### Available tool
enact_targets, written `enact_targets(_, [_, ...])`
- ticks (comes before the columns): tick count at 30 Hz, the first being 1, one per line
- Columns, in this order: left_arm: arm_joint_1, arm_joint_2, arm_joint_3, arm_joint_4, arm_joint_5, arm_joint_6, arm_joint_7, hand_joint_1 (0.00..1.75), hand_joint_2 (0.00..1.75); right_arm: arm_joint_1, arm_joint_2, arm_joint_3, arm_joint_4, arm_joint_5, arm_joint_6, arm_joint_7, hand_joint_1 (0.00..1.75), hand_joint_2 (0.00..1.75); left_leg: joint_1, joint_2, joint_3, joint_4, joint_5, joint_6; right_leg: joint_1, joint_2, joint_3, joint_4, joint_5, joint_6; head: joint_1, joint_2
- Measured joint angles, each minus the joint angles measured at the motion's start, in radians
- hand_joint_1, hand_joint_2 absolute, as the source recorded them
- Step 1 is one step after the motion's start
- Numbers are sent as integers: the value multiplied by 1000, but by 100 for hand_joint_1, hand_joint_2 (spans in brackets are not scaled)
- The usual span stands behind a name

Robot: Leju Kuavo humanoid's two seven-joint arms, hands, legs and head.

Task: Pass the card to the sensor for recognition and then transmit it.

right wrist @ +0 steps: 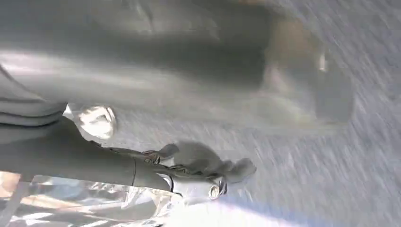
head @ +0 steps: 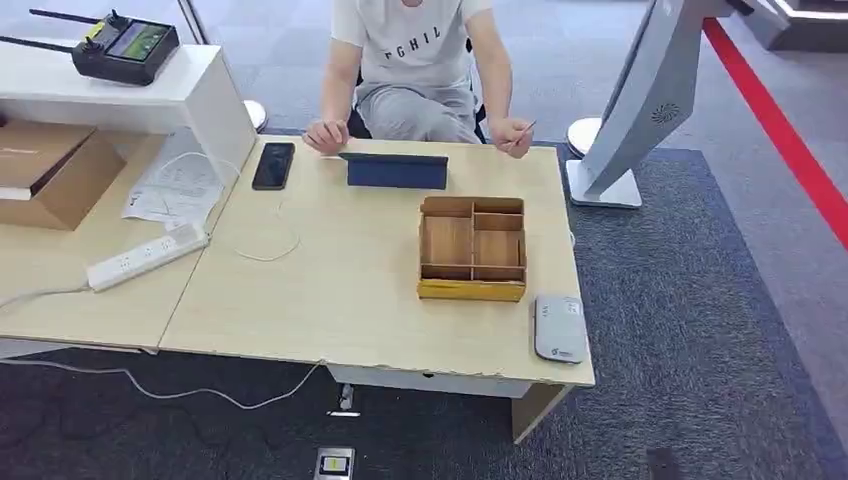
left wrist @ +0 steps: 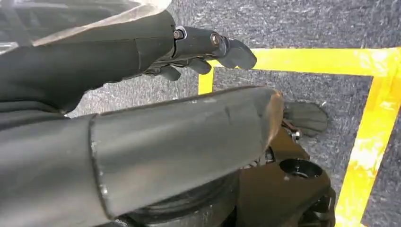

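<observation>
The grey card sensor (head: 560, 328) lies flat at the table's near right corner. Across the table sits a person whose hand (head: 512, 136) holds a thin, card-like item at the far edge. My left hand (left wrist: 203, 49) hangs over grey carpet with yellow floor tape, its fingers apart and holding nothing. My right hand (right wrist: 198, 172) also hangs over carpet in a motion-blurred picture, with its fingers stretched out and nothing in them.
A wooden compartment box (head: 472, 248) stands just beyond the sensor. A dark blue tablet case (head: 397, 170), a phone (head: 273, 165), a power strip (head: 147, 256) and a cardboard box (head: 45, 170) sit further left. A white kiosk stand (head: 640, 110) rises at the right.
</observation>
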Motion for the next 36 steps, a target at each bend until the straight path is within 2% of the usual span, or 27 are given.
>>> enact_targets(1, [-1, 0, 0, 0, 0, -1, 0, 0, 0, -8, -3, 0, -2, -1, 2, 0, 0, 0, -1, 0, 1, 0, 0, 0, -1, 0, 0, 0, 0, 0, 1, 0])
enact_targets(2, [-1, 2, 0, 0, 0, -5, 0, 0, 0, -17, -37, -1, -25, -14, 12, 21, 0, 175, 0, 1, 2, 0, 0, 0, 0, 0, 0, 0, 0, 0, -1, 0])
enact_targets(5, [-1, 5, 0, 0, 3, -6, -4, 0, 0, -28, -80, 0, -69, -25, 19, 52, 0, 175, -2, 0, 2, 0, 0, 1, -2, -1, 1, 0, 0, 1, 1, 0])
enact_targets(6, [0, 3, 0, 0, 11, 2, -23, 0, 0, -31, -91, 1, -85, -24, 19, 52, 0, 175, -2, 0, 1, 0, 0, 1, -2, -1, 1, 0, 0, 1, 0, 0])
enact_targets(8, [1, -13, 4, -1, 25, 51, -74, 0, 0, -57, -118, 7, -131, -17, 18, 83, 0, 175, -2, 2, 1, 0, 0, 1, -2, 2, 0, 1, 1, 1, 0, 0])
enact_targets(11, [-7, -38, 5, -8, 17, 82, -90, 0, 0, -84, -165, 29, -221, -44, 3, 145, 0, 175, -2, 3, 2, 0, 1, 2, -3, 2, 1, 1, 1, 1, 1, 0])
enact_targets(13, [-7, -50, 5, -11, 14, 79, -90, 0, 0, -86, -198, 60, -311, -48, -16, 184, 0, 175, -3, 1, 0, 0, 1, 2, -3, 0, 2, 1, 1, 2, 1, 0])
enact_targets(16, [-8, -53, 5, -15, 10, 68, -89, 0, 0, -106, -244, 119, -464, 12, -39, 267, 0, 175, -3, 2, 1, 0, 1, 2, -3, 1, 1, 1, 2, 2, 0, 0])
enact_targets(21, [-13, -55, 5, -15, 0, 68, -92, 0, 0, -167, -290, 233, -706, 144, -17, 371, 0, 175, -3, 1, 1, 0, 3, 3, -3, 0, 1, 2, 2, 2, 0, 0])
enact_targets(25, [-19, -61, 5, -16, -2, 82, -97, 0, 0, -234, -310, 315, -869, 227, 11, 399, 0, 175, -2, 1, 2, 0, 3, 3, -2, 0, 1, 2, 2, 2, 0, 0])
enact_targets(32, [-19, -61, 5, -16, -2, 83, -97, 0, 0, -237, -310, 320, -878, 230, 12, 402, 0, 175, -2, 1, 2, 0, 3, 3, -2, 0, 1, 2, 2, 2, 0, 0])
enact_targets(34, [-21, -70, 5, -18, -4, 90, -94, 0, 0, -293, -321, 409, -1032, 269, 28, 409, 0, 175, -2, 1, 0, 0, 3, 3, -2, 0, 0, 2, 2, 2, 0, 0])
enact_targets(35, [-31, -74, 5, -18, -19, 85, -79, 0, 0, -357, -310, 479, -1081, 315, 39, 375, 0, 175, -2, 1, 1, 0, 3, 3, -2, 0, 0, 2, 2, 2, 0, 0])
enact_targets(36, [-34, -74, 5, -18, -22, 85, -75, 0, 0, -370, -306, 495, -1085, 323, 39, 373, 0, 175, -2, 1, 0, 0, 3, 3, -2, 0, 0, 2, 2, 2, 0, 0])
